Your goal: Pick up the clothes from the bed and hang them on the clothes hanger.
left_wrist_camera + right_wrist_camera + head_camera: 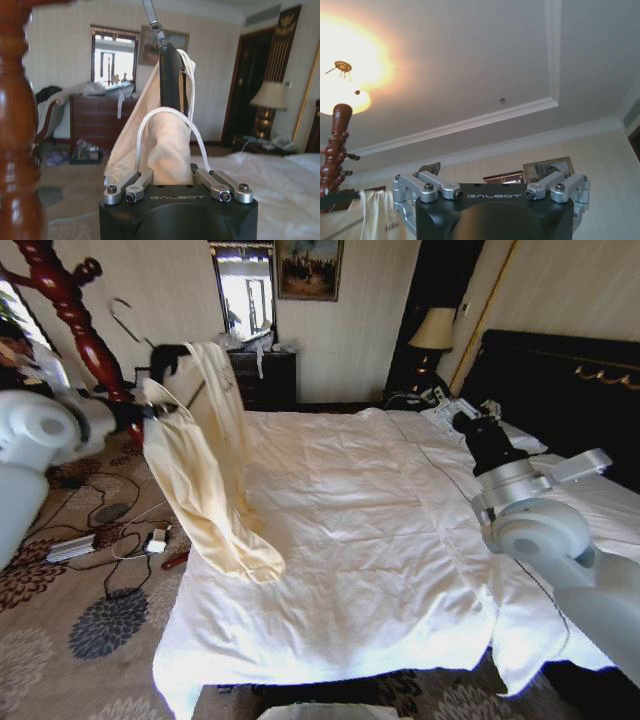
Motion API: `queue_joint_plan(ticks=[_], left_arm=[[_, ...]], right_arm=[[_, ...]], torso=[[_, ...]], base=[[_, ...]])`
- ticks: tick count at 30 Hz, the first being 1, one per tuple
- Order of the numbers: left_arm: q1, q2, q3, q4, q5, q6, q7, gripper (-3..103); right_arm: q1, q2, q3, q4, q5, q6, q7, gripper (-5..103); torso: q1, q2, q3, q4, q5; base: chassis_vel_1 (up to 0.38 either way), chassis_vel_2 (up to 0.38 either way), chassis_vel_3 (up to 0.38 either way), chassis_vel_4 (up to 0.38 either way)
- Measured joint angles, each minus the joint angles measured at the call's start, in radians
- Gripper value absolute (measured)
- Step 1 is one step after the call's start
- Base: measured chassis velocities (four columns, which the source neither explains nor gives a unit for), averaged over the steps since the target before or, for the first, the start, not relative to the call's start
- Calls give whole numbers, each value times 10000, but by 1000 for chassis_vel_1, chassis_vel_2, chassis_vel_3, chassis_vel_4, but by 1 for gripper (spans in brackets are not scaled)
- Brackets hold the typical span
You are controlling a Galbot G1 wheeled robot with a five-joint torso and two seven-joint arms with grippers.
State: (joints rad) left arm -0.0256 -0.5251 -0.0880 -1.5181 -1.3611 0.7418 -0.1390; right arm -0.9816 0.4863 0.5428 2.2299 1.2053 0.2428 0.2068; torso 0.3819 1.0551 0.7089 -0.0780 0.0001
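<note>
The cream clothes (205, 475) hang off the bed's left side, draped over the black clothes hanger (172, 355) with its silver hook (125, 315) beside the wooden coat stand (70, 310). My left gripper (150, 405) holds them there. In the left wrist view the cream fabric (165, 145) and a white cord loop rise from between the jaws of the left gripper (172, 177), with the hanger (170, 75) above. The bed (350, 530) lies bare and white. My right gripper (463, 415) hovers over the bed's far right, open (492, 187), pointing at the ceiling.
The coat stand (15, 125) stands very close to the left gripper. Cables and a power strip (75, 548) lie on the carpet left of the bed. A dark dresser (265, 375) stands at the back wall, and a lamp (433, 332) sits by the black headboard (570, 380).
</note>
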Motion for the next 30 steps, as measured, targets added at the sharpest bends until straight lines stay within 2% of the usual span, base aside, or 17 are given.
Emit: queue_joint_plan(ticks=[2,3,6,8,11,20,30], left_arm=[[-825,-155,411,465,21,0,134,20],[-825,-155,411,465,21,0,134,20],[-1937,-499,1050,1188,50,0,208,20],[-2074,-560,1123,1307,56,0,207,20],[-2453,-903,1304,1880,158,-9,88,20],[-2552,-1359,1197,2964,394,-31,-202,20],[-2806,-1840,1120,4250,970,-48,367,20]], right_arm=[[-535,113,482,67,-429,98,-333,100],[-535,113,482,67,-429,98,-333,100],[-1631,407,1414,228,-1268,286,-957,100],[-1824,486,1587,258,-1409,331,-1086,100],[-3056,988,2606,461,-1944,447,-1618,100],[-4501,1822,3799,859,-2095,433,-1673,100],[-4997,2537,3915,1084,-2341,397,-1668,100]], torso=[[-1,0,0,0,1],[-1,0,0,0,1],[0,0,0,0,1],[0,0,0,-1,0],[0,0,-1,-1,0],[-1,0,0,1,-3],[0,0,0,0,0]], base=[[0,0,0,0],[0,0,0,0],[0,0,0,0],[0,0,0,0],[0,0,0,0],[0,0,0,0],[0,0,0,0]])
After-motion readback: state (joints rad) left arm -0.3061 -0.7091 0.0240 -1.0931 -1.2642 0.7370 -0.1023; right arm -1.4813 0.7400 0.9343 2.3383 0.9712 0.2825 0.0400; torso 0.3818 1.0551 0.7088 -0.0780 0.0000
